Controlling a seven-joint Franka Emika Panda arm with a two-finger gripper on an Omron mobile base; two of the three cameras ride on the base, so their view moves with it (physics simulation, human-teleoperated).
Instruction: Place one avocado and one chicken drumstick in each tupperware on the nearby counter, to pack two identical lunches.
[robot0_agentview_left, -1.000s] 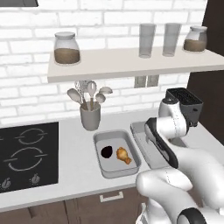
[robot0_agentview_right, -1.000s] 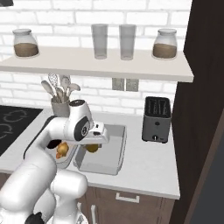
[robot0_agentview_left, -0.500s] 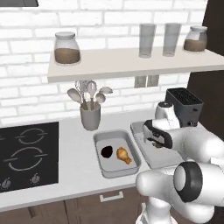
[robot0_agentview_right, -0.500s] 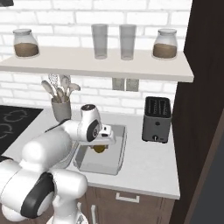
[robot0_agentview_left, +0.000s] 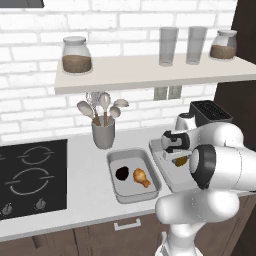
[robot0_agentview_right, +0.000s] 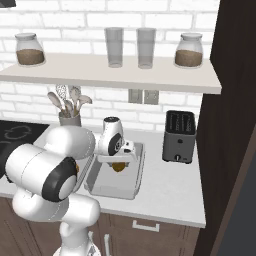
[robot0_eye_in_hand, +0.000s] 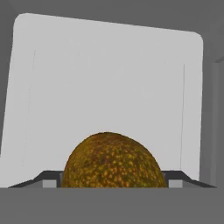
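Observation:
My gripper (robot0_eye_in_hand: 112, 179) is shut on the olive-brown avocado (robot0_eye_in_hand: 111, 159) and holds it low over the pale floor of the right tupperware (robot0_eye_in_hand: 105, 87). In the left base view the same avocado (robot0_agentview_left: 181, 161) hangs under the hand above that tray (robot0_agentview_left: 161, 159), half hidden by my arm. The right base view also shows the avocado (robot0_agentview_right: 118, 166) over that tupperware (robot0_agentview_right: 131, 189). The left tupperware (robot0_agentview_left: 119, 192) holds the near-black avocado (robot0_agentview_left: 122, 173) and the golden-orange drumstick (robot0_agentview_left: 141, 177). The dark reddish-brown drumstick is out of view.
A grey cup of utensils (robot0_agentview_left: 103, 132) stands behind the left tray. A dark toaster (robot0_agentview_right: 180, 136) sits to the right on the counter (robot0_agentview_right: 170, 195). The black stove (robot0_agentview_left: 30, 175) lies at the left. Overhead runs a shelf (robot0_agentview_left: 150, 70) with jars and glasses.
My arm has shifted slightly over the right tray, carrying the olive-brown avocado, and has slowed in the last half second.

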